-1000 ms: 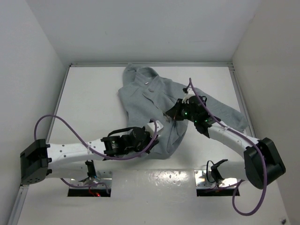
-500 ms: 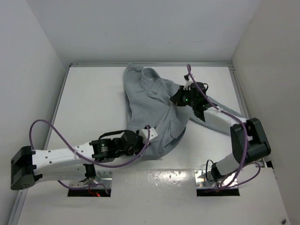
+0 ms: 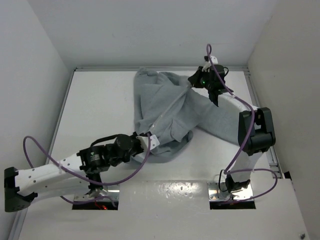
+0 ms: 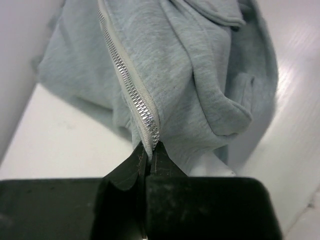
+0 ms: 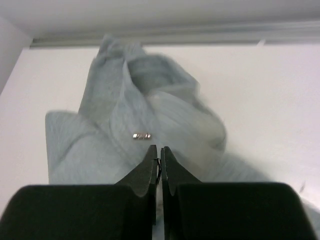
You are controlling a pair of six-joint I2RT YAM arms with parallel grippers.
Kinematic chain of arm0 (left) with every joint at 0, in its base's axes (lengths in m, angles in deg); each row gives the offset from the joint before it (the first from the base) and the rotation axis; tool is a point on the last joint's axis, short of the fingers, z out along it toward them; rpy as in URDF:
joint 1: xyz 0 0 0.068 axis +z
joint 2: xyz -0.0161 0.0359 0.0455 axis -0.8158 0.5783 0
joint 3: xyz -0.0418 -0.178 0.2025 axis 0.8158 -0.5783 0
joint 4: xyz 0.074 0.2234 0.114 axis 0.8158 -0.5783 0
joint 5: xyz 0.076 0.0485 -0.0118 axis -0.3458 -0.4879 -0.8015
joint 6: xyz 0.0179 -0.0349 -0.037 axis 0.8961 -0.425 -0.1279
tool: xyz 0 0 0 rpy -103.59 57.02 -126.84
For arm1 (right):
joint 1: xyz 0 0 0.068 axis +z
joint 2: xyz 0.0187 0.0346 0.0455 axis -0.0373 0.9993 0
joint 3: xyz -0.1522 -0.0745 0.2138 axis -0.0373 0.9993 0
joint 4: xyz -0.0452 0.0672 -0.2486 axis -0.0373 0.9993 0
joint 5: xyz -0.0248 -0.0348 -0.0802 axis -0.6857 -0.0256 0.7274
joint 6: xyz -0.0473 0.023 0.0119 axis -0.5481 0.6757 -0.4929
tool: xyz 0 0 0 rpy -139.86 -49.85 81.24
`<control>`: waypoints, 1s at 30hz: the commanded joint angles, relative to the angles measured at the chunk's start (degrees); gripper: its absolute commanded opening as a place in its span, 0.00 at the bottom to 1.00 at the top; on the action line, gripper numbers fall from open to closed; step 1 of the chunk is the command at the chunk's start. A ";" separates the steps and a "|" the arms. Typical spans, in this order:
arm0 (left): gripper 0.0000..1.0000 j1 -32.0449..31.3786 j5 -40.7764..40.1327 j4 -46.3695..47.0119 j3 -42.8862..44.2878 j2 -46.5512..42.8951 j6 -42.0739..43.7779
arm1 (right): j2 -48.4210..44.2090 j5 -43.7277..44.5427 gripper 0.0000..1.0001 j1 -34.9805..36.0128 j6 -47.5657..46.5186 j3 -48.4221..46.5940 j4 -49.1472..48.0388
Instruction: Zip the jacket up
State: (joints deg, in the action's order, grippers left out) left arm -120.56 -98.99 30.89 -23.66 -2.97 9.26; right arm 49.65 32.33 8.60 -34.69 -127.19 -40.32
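1. Right gripper [image 3: 194, 83] has travelled outward from its base, up the front of the jacket [image 3: 155, 105] to the collar end. My left gripper [image 3: 151, 141] has drawn back toward its own base. The cloth between them is now pulled into one straight ridge.
2. Left gripper: fingers clamped on the bottom end of the zipper [image 4: 131, 80]. The teeth look meshed, running ahead of the fingertips and off to their left.
3. Right gripper: fingers pressed together. The jacket is drawn taut right up to them, so I judge they hold it at the top of the zipper line. I cannot make out the pull itself, as that wrist view is blurred. A small metal tab [image 5: 142, 135] lies just ahead and left of the tips, apart from them.
4. Key relation: the zipper's long axis runs straight from the left gripper to the right one. The left is nearer the hem and anchors it; the right is nearer the collar. Any further closing stroke must follow this axis, away from the left gripper. I judge that little travel remains.
5. Jacket position: most of the cloth lies on the table [image 3: 100, 110] between the two grippers.
6. Count: one jacket, one zipper, one metal tab, two grippers.
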 commanded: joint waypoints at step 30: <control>1.00 28.35 -9.25 -8.21 21.62 15.09 -4.73 | -8.53 0.59 1.00 -9.07 -16.55 -12.65 3.24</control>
State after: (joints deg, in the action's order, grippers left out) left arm -95.51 -108.41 15.99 -10.04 8.07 9.92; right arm 48.34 37.60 -1.03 -47.87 -137.55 -39.07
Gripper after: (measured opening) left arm 0.994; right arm 0.968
